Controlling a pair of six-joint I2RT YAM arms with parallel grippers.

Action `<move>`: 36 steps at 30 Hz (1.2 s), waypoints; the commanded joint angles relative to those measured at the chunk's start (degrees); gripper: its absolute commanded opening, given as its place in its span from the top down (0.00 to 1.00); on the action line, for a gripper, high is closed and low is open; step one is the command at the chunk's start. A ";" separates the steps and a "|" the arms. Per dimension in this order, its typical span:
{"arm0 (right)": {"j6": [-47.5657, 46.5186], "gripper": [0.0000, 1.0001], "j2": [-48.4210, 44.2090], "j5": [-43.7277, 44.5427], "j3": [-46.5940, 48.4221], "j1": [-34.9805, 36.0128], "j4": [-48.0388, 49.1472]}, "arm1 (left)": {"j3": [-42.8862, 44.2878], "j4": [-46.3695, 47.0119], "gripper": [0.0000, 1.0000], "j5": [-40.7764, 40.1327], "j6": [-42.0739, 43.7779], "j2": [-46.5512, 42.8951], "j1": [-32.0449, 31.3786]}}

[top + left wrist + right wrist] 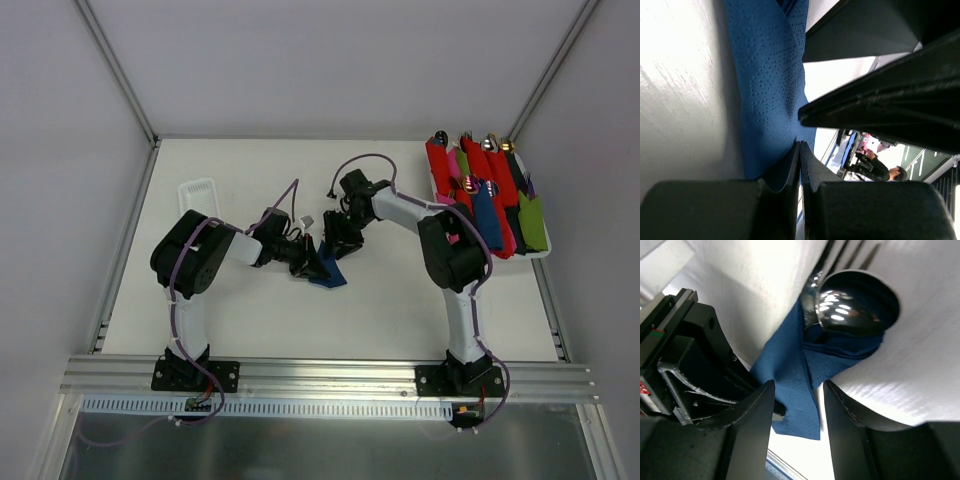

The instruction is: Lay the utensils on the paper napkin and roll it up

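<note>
Surface (400,310): white, walled left, right and far. Both arms meet over its middle. Tray of finished coloured rolls (525,258) sits far right, well apart from the work. Small white basket (198,190) is far left, also well apart. Neither crowds the claws.

Paper napkin (328,278) lies mid-surface, just near of where the claws meet, bunched into a loose part-roll. Left claw (800,147) is together, tips pinched on the napkin's edge. My read: it anchors that end so the sheet can't slide while the other side works. Right claw (798,385) is apart with nothing clamped. A loose napkin flap sits in the gap between its fingers, touching neither as far as I can tell. Spoon (856,302) is inside the fold, shiny bowl sticking out of one end, napkin wrapped under and round its neck. Dark prongs beyond the bowl could be the second utensil, but they're too cropped to say.

Judgement: spoon is loaded, roll is part done and slack. Room: open surface near and right of the napkin for rolling. The tight spot is between the two claws, which are close together. The loose flap edge needs tucking, and letting go of the pinch early risks unrolling.
</note>
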 commanded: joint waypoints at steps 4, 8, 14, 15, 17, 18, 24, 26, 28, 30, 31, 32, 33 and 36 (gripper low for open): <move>-0.51 0.54 3.29 2.92 2.39 1.50 -1.89 | -0.99 -2.79 0.99 -8.86 2.01 2.13 0.88; 0.02 0.69 5.14 2.13 3.27 1.06 -2.06 | -0.90 -2.79 0.99 -8.86 2.10 2.04 0.97; -0.33 0.96 4.79 0.73 2.22 -0.96 -1.89 | -1.16 -2.79 0.98 -8.86 2.36 1.16 0.97; -0.42 1.00 4.62 0.11 2.22 -1.22 -1.80 | -1.16 -2.79 0.98 -8.86 2.45 0.99 0.97; -1.20 1.00 4.18 -2.51 1.78 -2.27 -0.14 | -1.34 -2.26 0.88 -8.34 2.71 -0.32 1.14; -1.38 1.00 3.04 -3.75 0.82 -2.63 0.92 | -1.42 -0.95 0.82 -8.08 2.71 -1.03 1.23; -5.33 1.00 -1.97 -10.25 -1.91 -4.74 6.98 | -2.39 0.99 0.53 -4.82 3.24 -10.95 3.60; -5.34 1.00 -3.55 -13.58 -2.61 -5.70 8.56 | -2.65 0.91 0.49 -4.38 2.45 -15.77 5.79; -5.34 1.00 -4.78 -15.62 -3.05 -6.23 9.62 | -2.39 0.73 0.46 -3.51 1.57 -18.51 7.64; -5.08 1.00 -7.15 -18.52 -4.02 -6.94 11.55 | -2.04 -1.46 0.45 -2.72 1.48 -21.68 10.44; -4.99 1.00 -8.12 -19.22 -4.28 -7.20 12.08 | -1.95 -1.99 0.44 -2.36 1.39 -22.65 11.50; -5.07 1.00 -9.17 -20.53 -4.54 -7.29 12.87 | -1.69 -2.43 0.44 -1.49 1.39 -24.05 12.30; -5.34 1.00 -11.45 -20.98 -4.81 -7.29 13.05 | -1.52 -3.22 0.43 -0.52 1.48 -24.50 13.26; -6.39 1.00 -16.10 -22.92 -5.16 -7.29 13.23 | 0.06 -5.68 0.42 1.68 1.83 -26.61 15.29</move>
